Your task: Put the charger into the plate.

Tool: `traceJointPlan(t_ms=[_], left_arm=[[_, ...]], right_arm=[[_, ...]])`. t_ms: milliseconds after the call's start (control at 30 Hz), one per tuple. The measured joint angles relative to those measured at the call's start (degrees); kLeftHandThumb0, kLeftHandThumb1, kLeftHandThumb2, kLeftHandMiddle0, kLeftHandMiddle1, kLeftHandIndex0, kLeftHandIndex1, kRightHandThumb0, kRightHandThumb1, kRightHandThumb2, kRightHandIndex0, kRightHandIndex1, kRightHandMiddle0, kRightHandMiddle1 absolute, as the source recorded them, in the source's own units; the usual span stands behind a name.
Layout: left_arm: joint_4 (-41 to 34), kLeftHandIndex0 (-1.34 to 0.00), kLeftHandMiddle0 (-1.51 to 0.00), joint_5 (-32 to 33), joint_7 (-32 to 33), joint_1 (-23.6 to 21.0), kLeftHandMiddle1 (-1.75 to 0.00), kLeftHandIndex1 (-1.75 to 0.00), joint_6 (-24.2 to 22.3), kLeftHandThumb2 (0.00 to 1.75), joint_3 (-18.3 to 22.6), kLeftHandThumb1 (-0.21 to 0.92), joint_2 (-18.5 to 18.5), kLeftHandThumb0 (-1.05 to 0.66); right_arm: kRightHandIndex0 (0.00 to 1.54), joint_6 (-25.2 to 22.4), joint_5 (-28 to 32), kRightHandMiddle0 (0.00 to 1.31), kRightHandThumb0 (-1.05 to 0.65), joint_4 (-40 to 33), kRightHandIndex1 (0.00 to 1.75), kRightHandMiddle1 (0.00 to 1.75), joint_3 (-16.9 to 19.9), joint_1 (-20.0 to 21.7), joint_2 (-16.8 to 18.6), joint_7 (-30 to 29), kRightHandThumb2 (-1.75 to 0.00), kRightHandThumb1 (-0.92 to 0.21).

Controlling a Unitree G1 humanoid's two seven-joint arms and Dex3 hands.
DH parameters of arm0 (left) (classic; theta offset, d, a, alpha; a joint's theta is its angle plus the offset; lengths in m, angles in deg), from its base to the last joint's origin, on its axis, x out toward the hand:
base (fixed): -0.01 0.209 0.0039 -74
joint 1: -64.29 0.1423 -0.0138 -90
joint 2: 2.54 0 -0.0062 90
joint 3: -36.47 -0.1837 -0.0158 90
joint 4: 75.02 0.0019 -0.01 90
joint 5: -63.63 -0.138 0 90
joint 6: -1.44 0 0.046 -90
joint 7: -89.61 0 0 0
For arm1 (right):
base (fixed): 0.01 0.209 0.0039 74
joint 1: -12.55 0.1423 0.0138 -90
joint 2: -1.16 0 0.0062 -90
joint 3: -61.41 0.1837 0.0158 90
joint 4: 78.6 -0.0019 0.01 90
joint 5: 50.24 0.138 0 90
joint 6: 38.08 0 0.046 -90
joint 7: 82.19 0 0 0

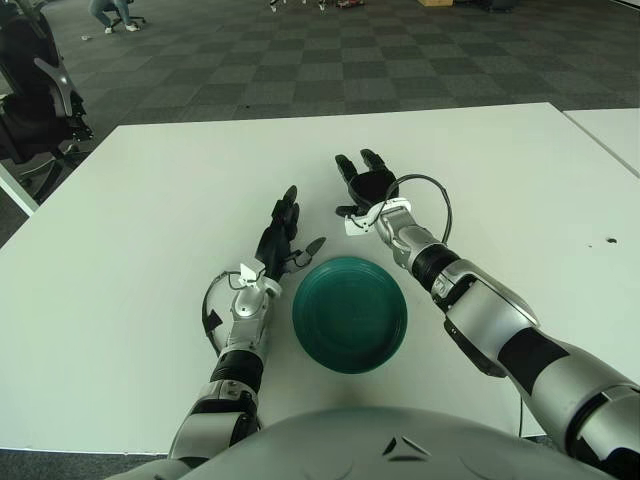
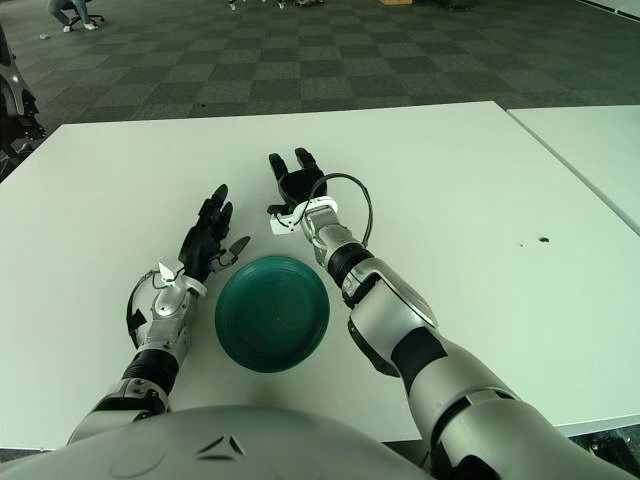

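R hand (image 1: 364, 186) at 12 o'clock of the green plate (image 1: 349, 313), beyond its far rim, fingers spread apart, back of hand facing cam, holding nothing. White piece at R wrist is part of the robot; no charger seen on white table (image 1: 150, 200). L hand (image 1: 278, 234) at plate's 10 o'clock, fingers extended, idle.
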Motion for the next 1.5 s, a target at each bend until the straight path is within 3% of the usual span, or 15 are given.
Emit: traceJointPlan(t_ms=[567,1133,1300,1500], left_arm=[[2.4,0.00,-0.08,-0.5,0.3,-1.7,0.00,-0.23,-0.2,0.25,0.8,0.90,-0.4,-0.76],[4.2,0.00,-0.11,2.1,1.6,-3.2,-0.01,-0.30,-0.7,0.24,3.7,0.88,-1.3,-0.73],[4.2,0.00,-0.19,2.3,3.4,-3.2,-0.05,-0.38,0.5,0.41,4.1,0.92,-1.3,-0.71],[4.2,0.00,-0.20,2.7,4.8,-3.2,-0.04,-0.43,1.9,0.61,4.1,0.92,-1.3,-0.70]], right_arm=[[0.04,-0.8,2.6,0.00,-1.05,7.9,0.01,0.00,-1.0,-0.2,2.6,3.5,-0.75,-0.92],[0.04,-0.1,3.5,0.00,-1.05,9.6,0.00,0.00,-1.3,0.6,2.7,4.6,-0.71,-0.92],[0.03,0.6,3.4,0.00,-1.05,10.8,0.00,0.00,-2.1,0.8,2.7,4.6,-0.65,-0.92],[0.01,1.0,3.2,0.00,-1.05,11.6,0.00,0.00,-3.1,0.4,2.5,4.3,-0.62,-0.92]])
